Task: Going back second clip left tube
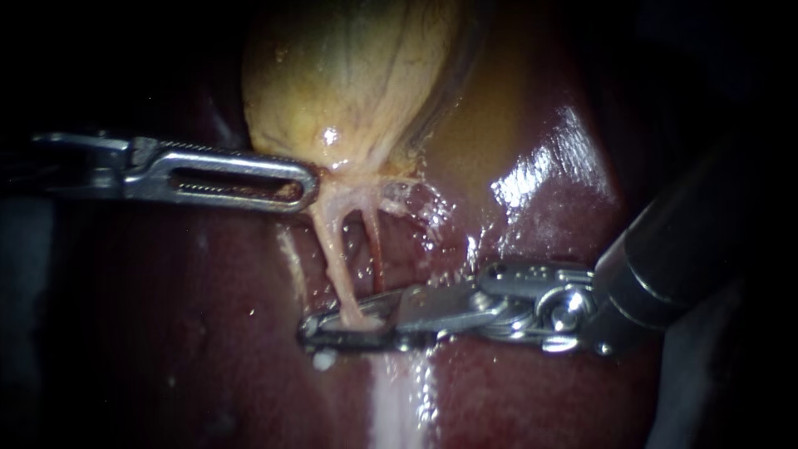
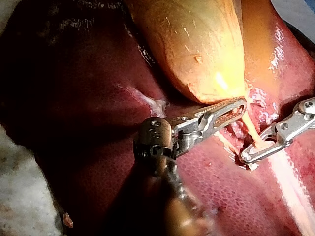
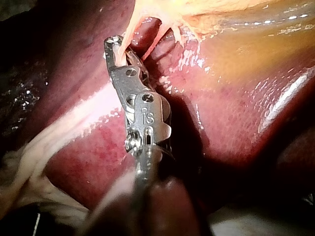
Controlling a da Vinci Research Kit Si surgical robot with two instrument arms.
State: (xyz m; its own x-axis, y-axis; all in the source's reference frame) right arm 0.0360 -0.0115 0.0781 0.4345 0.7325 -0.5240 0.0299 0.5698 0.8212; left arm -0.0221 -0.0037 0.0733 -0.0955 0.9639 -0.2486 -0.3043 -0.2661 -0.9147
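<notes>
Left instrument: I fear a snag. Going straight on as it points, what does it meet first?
The pale pink tissue strands under the yellow gallbladder, right at the slotted steel left instrument's tip, though depth is unclear.

Yellow-tan gallbladder [image 1: 349, 75], faint veins along it, lies on dark red liver [image 1: 540, 224]. Liver is wet, with glare patches. Thin reddish tube [image 1: 376, 241] runs from the gallbladder neck down onto the liver. Pale whitish strip [image 1: 399, 407] crosses the liver surface lower down. Frayed white tissue [image 1: 416, 199] sits just beside the neck. Left wrist view: white lumpy material [image 2: 19, 196] at the liver edge, possibly gauze, can't tell.
</notes>
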